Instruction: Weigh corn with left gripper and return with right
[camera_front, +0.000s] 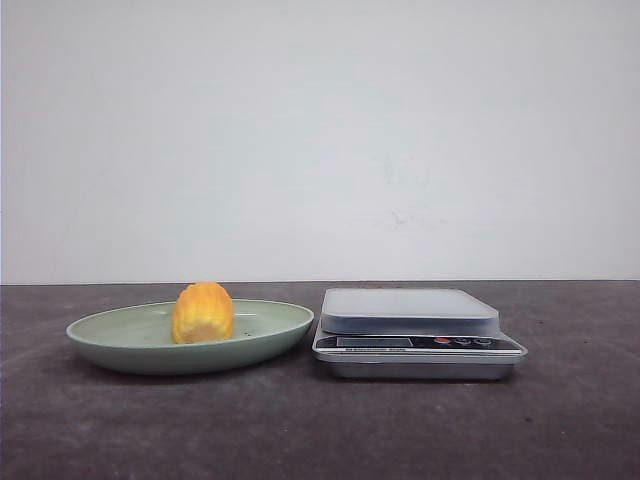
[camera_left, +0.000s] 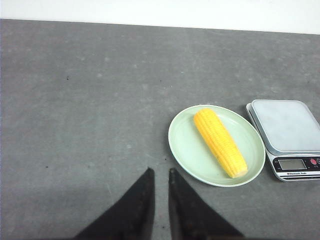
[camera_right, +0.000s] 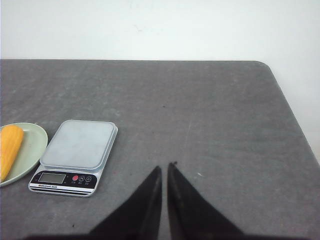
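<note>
Nothing's been lifted yet, so the corn cob (camera_left: 220, 142) on the green plate (camera_left: 182, 145) is best pinched mid-length across its width once the nearly-closed left gripper (camera_left: 160, 176) is opened wide.

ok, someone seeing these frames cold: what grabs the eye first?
The bright yellow corn cob lying on the pale green oval plate stands out against the dark grey table. Just beside the plate, on the robot's right, sits a silver digital kitchen scale, its platform bare. Both black two-fingered grippers, left and right, hang over bare table with fingers nearly together, holding nothing.
</note>
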